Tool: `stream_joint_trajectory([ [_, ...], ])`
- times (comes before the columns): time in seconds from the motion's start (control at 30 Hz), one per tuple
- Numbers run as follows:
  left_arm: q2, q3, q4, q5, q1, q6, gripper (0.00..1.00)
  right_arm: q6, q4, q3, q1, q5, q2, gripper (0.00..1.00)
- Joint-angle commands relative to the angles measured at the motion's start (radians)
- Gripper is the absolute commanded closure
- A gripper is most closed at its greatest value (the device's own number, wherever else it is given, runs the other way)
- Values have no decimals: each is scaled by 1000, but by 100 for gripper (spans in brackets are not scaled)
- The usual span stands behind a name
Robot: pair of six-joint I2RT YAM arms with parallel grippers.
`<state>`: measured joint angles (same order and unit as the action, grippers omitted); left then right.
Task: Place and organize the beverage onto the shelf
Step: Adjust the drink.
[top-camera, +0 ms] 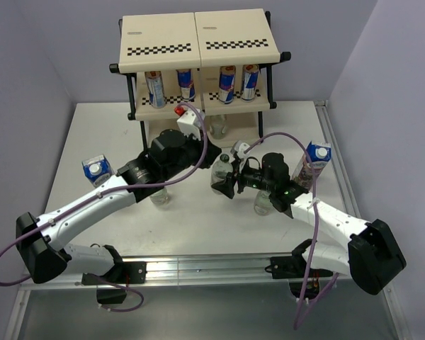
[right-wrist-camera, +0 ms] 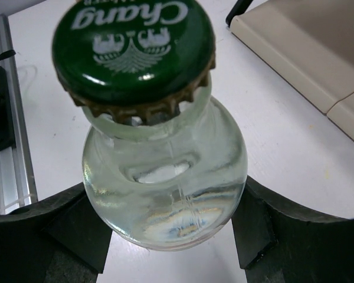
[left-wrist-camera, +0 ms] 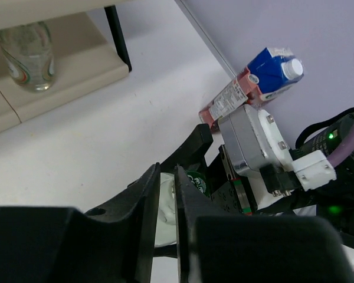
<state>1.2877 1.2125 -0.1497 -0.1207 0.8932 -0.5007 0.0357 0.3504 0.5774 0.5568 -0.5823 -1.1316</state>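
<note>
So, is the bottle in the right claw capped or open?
Capped: a green crown cap sits crimped on the bottle the right gripper holds.

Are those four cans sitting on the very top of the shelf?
No, the cans stand one tier down on the shelf, beneath its top board.

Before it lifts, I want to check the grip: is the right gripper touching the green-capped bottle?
Touching. The right wrist view shows the right gripper with both fingers pressed against the bottle on its glass sides, with no gap.

Glossy clear glass bottle (right-wrist-camera: pixel 165 194); crimped green metal cap (right-wrist-camera: pixel 133 47)
</note>
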Motion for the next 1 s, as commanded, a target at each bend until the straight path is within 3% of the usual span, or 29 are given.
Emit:
stream_joint_trajectory([
  [0.0, 27, 24, 39, 35, 13, -10, 79, 13, 154, 84, 6, -11, 56, 100],
  [0.23, 58, 25, 42, 44, 36, -30, 89, 4, 137, 108, 17, 47, 33, 100],
  [0.6, 101, 30, 64, 43, 95, -39, 93, 6, 101, 148, 18, 58, 7, 100],
  [0.97, 108, 19, 119, 220, 98, -7, 94, -29, 147, 165, 18, 64, -33, 100],
])
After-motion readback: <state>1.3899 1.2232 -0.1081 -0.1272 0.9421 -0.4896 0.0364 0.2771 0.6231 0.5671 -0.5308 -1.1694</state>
